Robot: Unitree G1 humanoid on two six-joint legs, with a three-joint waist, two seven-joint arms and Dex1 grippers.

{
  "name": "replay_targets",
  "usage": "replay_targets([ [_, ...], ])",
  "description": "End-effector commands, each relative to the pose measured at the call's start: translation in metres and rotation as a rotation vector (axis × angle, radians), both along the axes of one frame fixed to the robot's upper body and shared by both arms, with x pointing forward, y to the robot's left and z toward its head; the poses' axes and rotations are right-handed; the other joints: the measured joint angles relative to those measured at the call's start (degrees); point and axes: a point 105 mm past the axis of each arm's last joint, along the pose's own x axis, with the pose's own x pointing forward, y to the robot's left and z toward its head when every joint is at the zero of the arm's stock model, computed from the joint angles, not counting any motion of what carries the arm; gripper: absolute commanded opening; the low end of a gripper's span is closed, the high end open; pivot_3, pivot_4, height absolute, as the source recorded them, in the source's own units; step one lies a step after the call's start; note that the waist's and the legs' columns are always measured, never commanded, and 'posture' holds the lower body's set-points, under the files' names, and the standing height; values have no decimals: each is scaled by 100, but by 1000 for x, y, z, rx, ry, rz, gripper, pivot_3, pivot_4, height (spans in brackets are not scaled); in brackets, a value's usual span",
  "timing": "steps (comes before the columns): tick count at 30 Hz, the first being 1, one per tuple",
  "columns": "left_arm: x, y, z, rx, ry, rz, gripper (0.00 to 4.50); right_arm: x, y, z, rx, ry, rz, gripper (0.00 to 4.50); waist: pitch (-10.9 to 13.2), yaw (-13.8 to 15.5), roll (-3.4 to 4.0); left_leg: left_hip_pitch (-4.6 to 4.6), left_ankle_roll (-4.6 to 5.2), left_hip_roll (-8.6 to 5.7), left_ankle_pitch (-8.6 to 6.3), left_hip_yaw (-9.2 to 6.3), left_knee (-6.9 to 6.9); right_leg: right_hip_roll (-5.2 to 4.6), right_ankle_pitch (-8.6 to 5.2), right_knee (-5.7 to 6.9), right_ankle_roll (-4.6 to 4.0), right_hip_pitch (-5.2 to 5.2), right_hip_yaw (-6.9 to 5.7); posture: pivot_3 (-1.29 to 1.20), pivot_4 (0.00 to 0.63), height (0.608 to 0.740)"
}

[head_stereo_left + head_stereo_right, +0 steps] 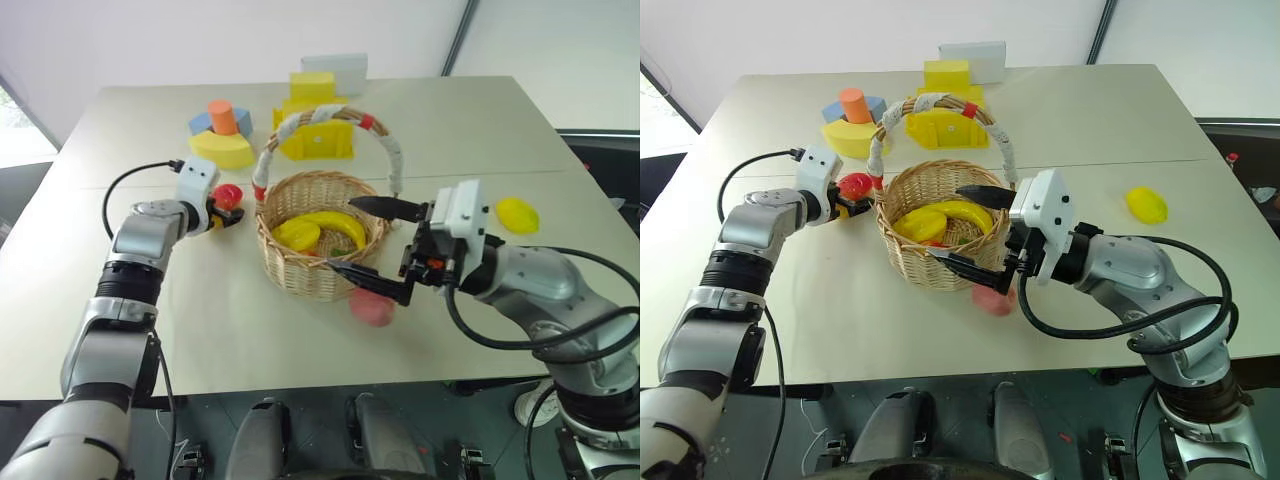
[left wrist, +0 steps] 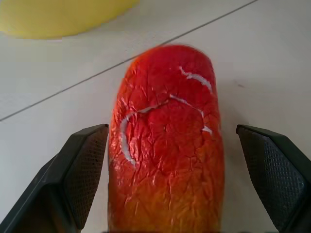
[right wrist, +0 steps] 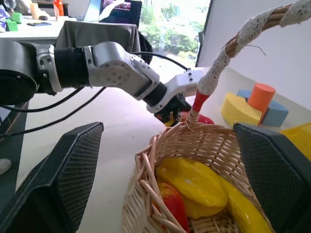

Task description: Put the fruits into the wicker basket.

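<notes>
1. Your left gripper (image 2: 167,160) stands spread wide with the mango (image 2: 167,145) lying between the two fingers (image 2: 80,170), neither pad touching it yet. The fruit's long axis runs along the gripper's own pointing line, so the jaws would close across its narrow width.
2. The mango (image 1: 228,196) sits on the table (image 1: 460,130) just beside the wicker basket (image 1: 300,270), on the robot's left side of it, near the foot of the cloth-wrapped handle (image 1: 395,150). The left arm is plainly the nearer one for it; it reaches forward with the gripper tilted a little downward at the fruit.
3. Your right gripper (image 1: 375,245) is also spread, holding nothing, and hovers at the basket's near-right rim, pointing across toward the left arm, roughly level.
4. Already in the basket: the banana (image 1: 340,225), another yellow fruit (image 1: 297,235) beside it and a red one; you can't tell from here exactly what those two are.
5. Still out on the table: the peach (image 1: 372,308), just below the right gripper and close to the basket's near side, and the lemon (image 1: 517,214), well apart on the robot's right.
6. Judgement: the next move is a close on the mango, then lift over the rim. Watch the handle's foot right next to the fruit, since a lift path straight across could catch it
</notes>
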Motion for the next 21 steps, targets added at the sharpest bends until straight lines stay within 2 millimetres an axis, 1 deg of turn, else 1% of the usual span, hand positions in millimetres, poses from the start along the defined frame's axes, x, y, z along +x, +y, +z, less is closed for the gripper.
replay_targets([
  [1,6,6,18,1,-78,20,3618,-5,3,8,14,-61,3,4500,0,6,0,0,0,1,0,-1,1,0,0,1,0,0,0,0,150,740],
  [3,7,7,20,-24,-90,28,2690,-6,3,7,13,-62,1,4500,0,11,0,0,0,4,0,-1,1,-1,0,1,0,0,0,0,150,740],
  [4,7,11,20,-4,-90,37,2188,-6,3,6,14,-64,0,4500,0,12,0,0,0,5,0,-1,1,-1,0,1,0,0,0,0,150,740],
  [5,6,16,20,23,-92,53,1832,-6,3,6,15,-65,-2,4500,0,13,0,0,0,6,0,-1,1,-2,0,1,0,0,0,0,150,740],
  [8,-3,41,33,41,-151,107,1808,-4,2,6,13,-72,-11,4500,0,-17,-1,0,0,5,0,-1,1,-2,0,2,0,-1,0,0,150,740],
  [9,-7,45,36,36,-168,110,1808,-4,2,6,11,-74,-13,4500,1,-27,-1,0,0,9,0,2,1,-2,0,3,0,-5,3,0,150,740],
  [11,-27,58,54,-43,-258,72,1808,-3,-2,7,6,-78,-25,4500,0,-45,-1,-1,0,16,0,4,-1,-2,0,8,0,-12,5,0,150,740],
  [13,-55,59,75,-111,-365,-29,1808,-1,-6,7,1,-79,-36,4500,0,-39,-1,-1,-2,23,1,9,-3,-8,0,11,-1,-17,10,0,150,740],
  [14,-67,57,81,-128,-396,-76,1808,0,-8,7,-1,-78,-39,4500,0,-35,-1,-7,-3,27,1,13,-3,-12,1,10,-2,-26,12,0,150,740],
  [16,-110,43,93,-234,-390,-249,1808,5,-13,7,-12,-78,-49,4500,0,-7,-2,-16,-6,28,3,12,-3,-22,1,9,-3,-34,11,0,150,740],
  [17,-130,32,98,-265,-375,-342,1808,7,-15,7,-16,-78,-53,4500,0,2,-5,-19,-10,26,5,10,-3,-31,1,10,-3,-33,11,0,150,740],
  [18,-149,16,102,-278,-351,-451,1808,10,-17,8,-21,-80,-54,4500,-1,27,-6,-23,-11,26,5,8,-2,-34,1,8,-3,-34,10,0,150,740],
  [19,-161,1,102,-284,-320,-526,1808,12,-18,9,-23,-82,-53,4500,0,41,-8,-22,-12,20,5,3,-1,-43,1,9,-4,-29,5,0,150,740],
  [20,-168,-12,100,-269,-290,-579,1808,14,-19,10,-26,-84,-52,4500,0,59,-8,-23,-13,17,6,2,-1,-54,0,7,-5,-27,0,0,150,740],
  [21,-170,-24,99,-224,-289,-613,1808,16,-20,10,-29,-86,-51,4500,-1,84,-5,-19,-15,13,7,2,-1,-65,0,6,-5,-16,-8,0,150,740],
])
